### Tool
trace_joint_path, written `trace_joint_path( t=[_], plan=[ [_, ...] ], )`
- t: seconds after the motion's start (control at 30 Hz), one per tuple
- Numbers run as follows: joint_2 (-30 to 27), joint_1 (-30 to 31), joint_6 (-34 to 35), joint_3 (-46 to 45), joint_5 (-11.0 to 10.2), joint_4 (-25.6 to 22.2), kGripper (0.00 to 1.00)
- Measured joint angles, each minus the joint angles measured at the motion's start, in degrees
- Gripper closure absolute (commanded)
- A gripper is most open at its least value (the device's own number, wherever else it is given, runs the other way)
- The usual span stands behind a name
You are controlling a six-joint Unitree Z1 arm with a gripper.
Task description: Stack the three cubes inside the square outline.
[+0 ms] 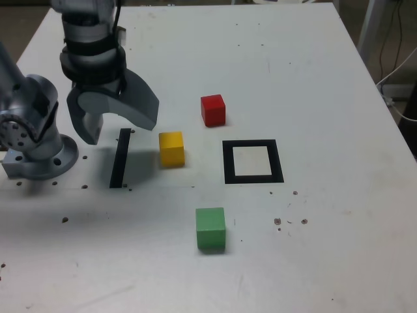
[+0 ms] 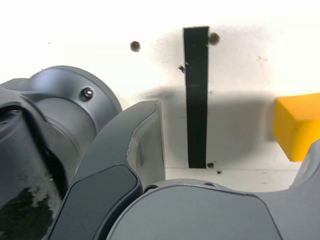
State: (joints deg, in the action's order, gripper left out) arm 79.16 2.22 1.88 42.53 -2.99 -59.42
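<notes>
Three cubes lie apart on the white table (image 1: 326, 78). The red cube (image 1: 213, 109) is farthest back, the yellow cube (image 1: 172, 148) is nearer the arm, and the green cube (image 1: 210, 228) is closest to the front. The square outline (image 1: 228, 162) of black tape has nothing inside it and lies to the exterior view's right of the yellow cube. My gripper (image 1: 117, 120) hangs open above the table at the exterior view's left, holding nothing. In the wrist view the gripper (image 2: 230, 135) has a corner of the yellow cube (image 2: 297, 125) beside one finger.
A straight black tape strip (image 1: 121, 158) lies under the gripper, also seen in the wrist view as the strip (image 2: 196, 95). The arm's grey base (image 1: 32, 140) stands at the exterior view's left edge. Cables (image 1: 397, 72) hang off the table's right side.
</notes>
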Motion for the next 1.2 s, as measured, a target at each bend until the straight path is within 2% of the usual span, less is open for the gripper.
trace_joint_path(
  t=[0.37, 0.5, 0.63, 0.8, 1.2],
  plan=[
    [0.5, 0.0, -0.1, -0.5, 0.3, 0.4, 0.01],
    [0.5, -0.3, -0.1, 1.2, 0.3, -2.6, 0.01],
    [1.6, -1.7, -0.6, 7.3, -0.6, -7.9, 0.01],
    [3.7, -3.5, -2.9, 14.7, -2.2, -9.7, 0.01],
    [15.3, -11.9, -10.8, 30.2, -2.3, -14.3, 0.01]
  ],
)
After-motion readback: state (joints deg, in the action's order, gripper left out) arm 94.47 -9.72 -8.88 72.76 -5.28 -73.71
